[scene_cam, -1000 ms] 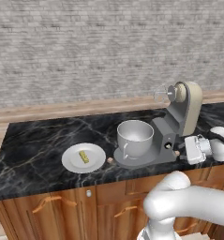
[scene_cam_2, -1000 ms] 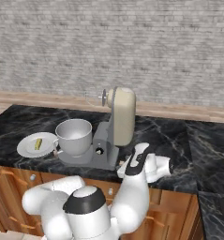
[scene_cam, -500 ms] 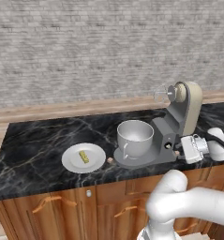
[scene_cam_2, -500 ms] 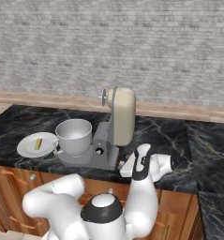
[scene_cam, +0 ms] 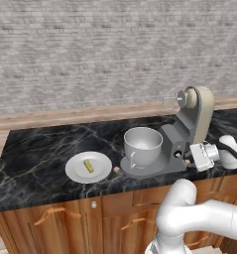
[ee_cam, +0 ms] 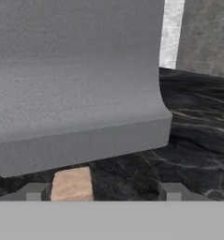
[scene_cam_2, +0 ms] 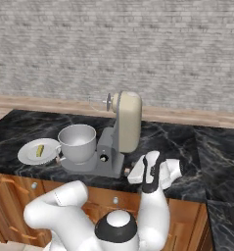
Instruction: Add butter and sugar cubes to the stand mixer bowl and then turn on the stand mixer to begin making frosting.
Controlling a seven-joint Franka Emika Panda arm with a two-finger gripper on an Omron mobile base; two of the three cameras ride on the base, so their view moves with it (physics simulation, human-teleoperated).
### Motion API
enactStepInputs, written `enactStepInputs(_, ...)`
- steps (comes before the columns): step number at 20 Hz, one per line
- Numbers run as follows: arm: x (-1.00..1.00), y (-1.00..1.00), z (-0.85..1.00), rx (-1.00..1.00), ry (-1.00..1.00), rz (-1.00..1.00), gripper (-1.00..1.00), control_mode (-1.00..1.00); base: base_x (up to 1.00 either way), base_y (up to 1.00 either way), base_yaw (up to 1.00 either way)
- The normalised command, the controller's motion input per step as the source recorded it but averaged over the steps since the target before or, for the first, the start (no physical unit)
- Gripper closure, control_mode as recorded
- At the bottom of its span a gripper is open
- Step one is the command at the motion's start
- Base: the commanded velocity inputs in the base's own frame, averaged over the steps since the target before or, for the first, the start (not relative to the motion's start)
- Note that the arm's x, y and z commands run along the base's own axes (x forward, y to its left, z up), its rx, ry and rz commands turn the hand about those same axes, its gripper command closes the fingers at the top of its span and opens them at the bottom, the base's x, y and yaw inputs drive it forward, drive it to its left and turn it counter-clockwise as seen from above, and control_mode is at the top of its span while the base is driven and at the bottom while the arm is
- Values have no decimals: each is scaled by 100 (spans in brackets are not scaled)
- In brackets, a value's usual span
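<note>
I have the gripper (ee_cam: 100,191) low on the counter (scene_cam: 35,158) beside the stand mixer (scene_cam: 192,126)'s grey base, fingers apart with a sugar cube (ee_cam: 72,184) between them, close to the left fingertip (ee_cam: 34,191). To pick it cleanly I should centre the cube, stay clear of the base wall, then close gently. The butter (scene_cam: 88,165) lies on the white plate (scene_cam: 74,171), well apart, beyond the stand mixer bowl (scene_cam: 143,146).
</note>
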Motion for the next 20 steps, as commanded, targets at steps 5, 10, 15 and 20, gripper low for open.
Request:
enactStepInputs(5,0,0,-13,0,5,0,-100,-100,0,0,0)
enactStepInputs(10,-5,12,-13,0,5,0,-100,-100,0,0,0)
enactStepInputs(15,-3,17,-17,0,3,0,-100,-100,0,0,0)
enactStepInputs(20,-10,18,-15,0,0,0,-100,-100,0,0,0)
